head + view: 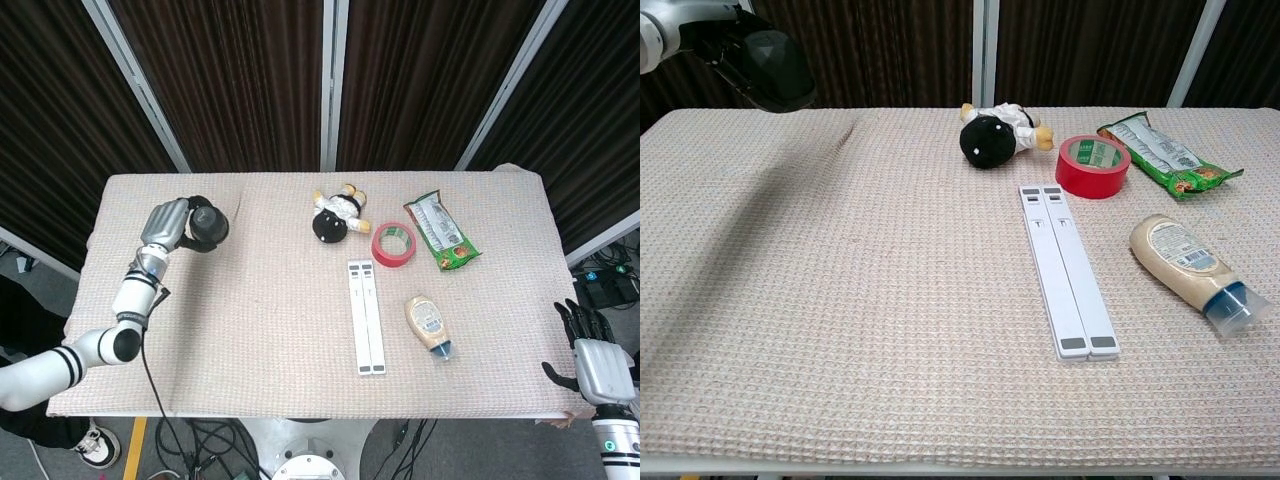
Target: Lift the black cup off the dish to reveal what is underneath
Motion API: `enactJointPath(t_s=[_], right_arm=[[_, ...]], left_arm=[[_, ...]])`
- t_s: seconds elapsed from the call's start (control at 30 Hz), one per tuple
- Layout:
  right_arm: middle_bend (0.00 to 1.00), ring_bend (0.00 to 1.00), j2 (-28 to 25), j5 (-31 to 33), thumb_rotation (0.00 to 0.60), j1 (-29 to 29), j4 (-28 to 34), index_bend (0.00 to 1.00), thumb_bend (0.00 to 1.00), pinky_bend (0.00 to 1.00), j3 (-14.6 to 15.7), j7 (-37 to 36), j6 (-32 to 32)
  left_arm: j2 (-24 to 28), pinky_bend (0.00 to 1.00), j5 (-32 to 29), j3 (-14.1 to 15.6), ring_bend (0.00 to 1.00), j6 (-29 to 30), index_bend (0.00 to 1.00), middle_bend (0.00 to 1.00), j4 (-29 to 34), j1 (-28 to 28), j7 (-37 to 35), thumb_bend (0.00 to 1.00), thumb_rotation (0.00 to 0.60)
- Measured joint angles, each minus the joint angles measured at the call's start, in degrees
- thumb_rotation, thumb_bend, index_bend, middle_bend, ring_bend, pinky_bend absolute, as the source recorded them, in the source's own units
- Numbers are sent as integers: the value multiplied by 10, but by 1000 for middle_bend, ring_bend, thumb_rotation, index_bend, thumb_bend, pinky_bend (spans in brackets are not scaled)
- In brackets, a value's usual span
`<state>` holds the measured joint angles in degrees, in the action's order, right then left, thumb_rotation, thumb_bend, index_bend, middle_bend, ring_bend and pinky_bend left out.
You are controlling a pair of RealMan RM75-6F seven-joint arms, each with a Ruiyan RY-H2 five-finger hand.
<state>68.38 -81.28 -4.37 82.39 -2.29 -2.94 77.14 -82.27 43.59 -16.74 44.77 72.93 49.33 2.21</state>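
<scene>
The left hand wraps its fingers around the black cup, holding it mouth-down in the air above the worktop's far-left corner. The cup is matte and faceted. The right hand hangs beyond the worktop's near-right corner, fingers spread, grasping nothing.

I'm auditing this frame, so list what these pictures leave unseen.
- Left hand, chest view: cut off by the top-left edge; its fingers are partly lost behind the black cup.
- Cup's inside: turned away in both views.
- Right hand, head view: partly cropped by the corner; absent from the chest view.
- Dish: not seen in either view.
</scene>
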Motion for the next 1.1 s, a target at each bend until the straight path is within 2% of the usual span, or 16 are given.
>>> enactJointPath(t_s=[0.07, 0.17, 0.33, 0.4, 0.5, 0.57, 0.63, 0.8, 0.9, 1.0, 1.1], right_arm=[[0, 0, 1, -1, 600, 0, -1, 0, 130, 0, 1, 0, 0], [0, 0, 0, -1, 600, 2, -2, 0, 131, 0, 0, -4, 5], [0, 0, 1, 2, 600, 2, -9, 0, 131, 0, 1, -8, -1], [0, 0, 4, 4, 600, 0, -12, 0, 131, 0, 1, -8, -6], [0, 0, 6, 5, 600, -2, -13, 0, 131, 0, 0, -7, -8], [0, 0, 6, 4, 600, -1, -12, 0, 131, 0, 0, -6, -6], [0, 0, 5, 4, 600, 0, -11, 0, 130, 0, 0, -6, -3], [0, 0, 2, 5, 600, 2, -10, 0, 131, 0, -3, -10, 2], [0, 0, 3, 6, 600, 2, -13, 0, 131, 0, -1, -11, -3], [0, 0, 5, 6, 600, 1, -15, 0, 131, 0, 0, -12, -5], [0, 0, 5, 7, 600, 1, -17, 0, 131, 0, -1, -13, -6]], left_arm=[[-3, 290, 5, 5, 274, 7, 404, 459, 20, -1, 3, 208, 600], [-8, 292, 59, 22, 279, 19, 404, 463, 95, -4, 10, 208, 600], [-18, 293, 230, 54, 280, 45, 405, 462, 224, -12, 23, 208, 600], [-19, 293, 282, 55, 280, 54, 405, 462, 241, -15, 29, 208, 600], [-23, 293, 308, 48, 280, 69, 405, 462, 223, -17, 43, 208, 600], [-26, 294, 296, 40, 280, 76, 405, 463, 193, -16, 55, 208, 600], [-30, 294, 255, 27, 280, 81, 405, 462, 142, -14, 71, 208, 600], [-38, 295, 91, -9, 280, 67, 405, 463, -15, -7, 98, 208, 600], [-35, 294, 22, -17, 280, 55, 405, 463, -64, -8, 97, 208, 600], [-29, 294, 9, -16, 281, 45, 405, 463, -56, -12, 90, 208, 600], [-20, 295, 40, -8, 283, 33, 402, 462, 9, -20, 75, 208, 600]])
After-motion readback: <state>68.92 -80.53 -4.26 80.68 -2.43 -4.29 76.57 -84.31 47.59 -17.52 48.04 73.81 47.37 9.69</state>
